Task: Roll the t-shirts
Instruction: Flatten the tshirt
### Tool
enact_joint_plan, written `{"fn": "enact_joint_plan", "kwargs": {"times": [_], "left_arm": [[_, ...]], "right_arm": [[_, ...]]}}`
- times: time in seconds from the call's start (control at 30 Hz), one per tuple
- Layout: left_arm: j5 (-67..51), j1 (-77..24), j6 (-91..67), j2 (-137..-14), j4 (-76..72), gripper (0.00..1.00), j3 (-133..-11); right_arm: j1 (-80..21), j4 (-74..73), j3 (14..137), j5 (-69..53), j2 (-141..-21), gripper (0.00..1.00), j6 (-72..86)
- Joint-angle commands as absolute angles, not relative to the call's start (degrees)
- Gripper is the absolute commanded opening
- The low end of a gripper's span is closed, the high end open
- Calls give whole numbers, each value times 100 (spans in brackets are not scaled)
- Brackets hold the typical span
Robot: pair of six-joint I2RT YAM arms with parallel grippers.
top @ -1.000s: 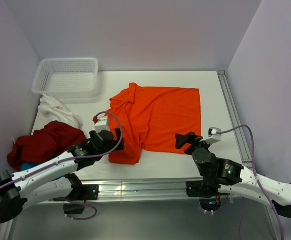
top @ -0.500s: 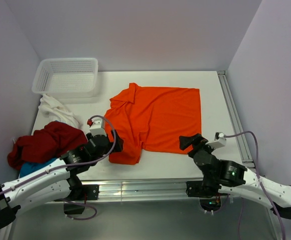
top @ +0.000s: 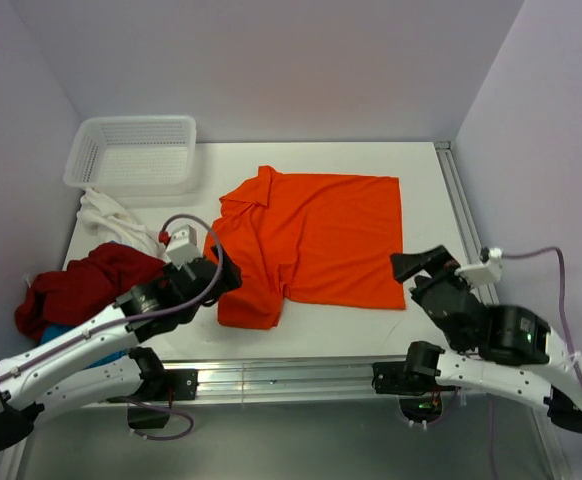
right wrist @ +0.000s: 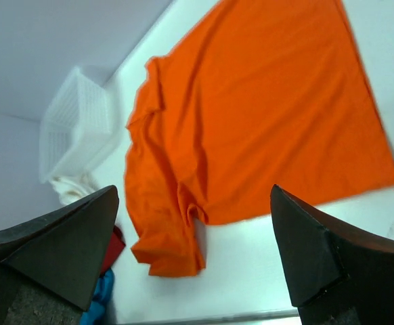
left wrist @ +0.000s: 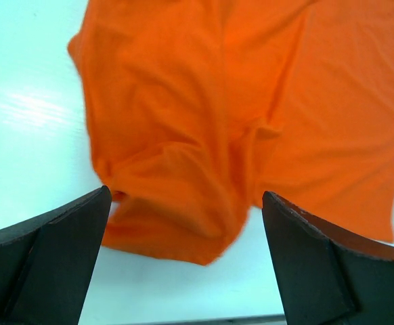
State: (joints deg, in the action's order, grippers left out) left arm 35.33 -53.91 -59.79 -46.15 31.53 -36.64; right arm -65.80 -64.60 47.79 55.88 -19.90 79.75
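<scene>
The orange t-shirt (top: 311,240) lies spread flat on the white table, collar at the far left, one sleeve bunched at the near left (top: 251,305). It shows in the left wrist view (left wrist: 251,115) and the right wrist view (right wrist: 251,122). A dark red shirt (top: 86,285), a white shirt (top: 111,215) and a bit of turquoise shirt (top: 66,335) lie piled at the left. My left gripper (top: 221,275) is open and empty at the orange shirt's near-left sleeve. My right gripper (top: 421,265) is open and empty just right of the shirt's near-right corner.
A white perforated basket (top: 133,152) stands at the far left corner. A metal rail (top: 466,230) runs along the table's right edge, and another rail (top: 281,375) along the near edge. Walls enclose the table on three sides.
My right gripper has pulled back to the right, off the shirt's near edge. My left gripper has drawn a little left and away from the sleeve. The orange shirt lies as before.
</scene>
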Motion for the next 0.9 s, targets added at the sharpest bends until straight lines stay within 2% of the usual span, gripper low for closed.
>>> {"fn": "enact_joint_plan", "kwargs": {"times": [0.0,0.1,0.2,0.3,0.33,0.5,0.57,0.87], "left_arm": [[3332,-5405,-7048,-5358,4716,100,-4849],[2954,-5405,-6970,-5651,5035,99,-5334],[2735,-5405,-6751,-5407,4967,99,-5248],[2454,-5397,-6724,-5081,4782,99,-4984],[2356,-5370,-6732,-5037,4720,100,-4922],[1760,-5160,-6662,-4974,4535,100,-4474],[1452,-4888,-6557,-4949,4352,99,-4263],[800,-3858,-6372,-5009,4026,98,-3815]], "right_arm": [[-6609,-8268,6374,5230,-3957,100,8800],[-6609,-7975,6697,4809,-4332,100,8430],[-6417,-7236,6392,4264,-4298,100,7998],[-5313,-6350,5760,2650,-4316,100,7261],[-4613,-6128,5557,2332,-4289,100,7155],[-3158,-5467,5019,936,-4594,99,6251],[-2482,-5432,4879,599,-4789,96,6048],[-740,-5160,3940,26,-4896,84,5432]]}}
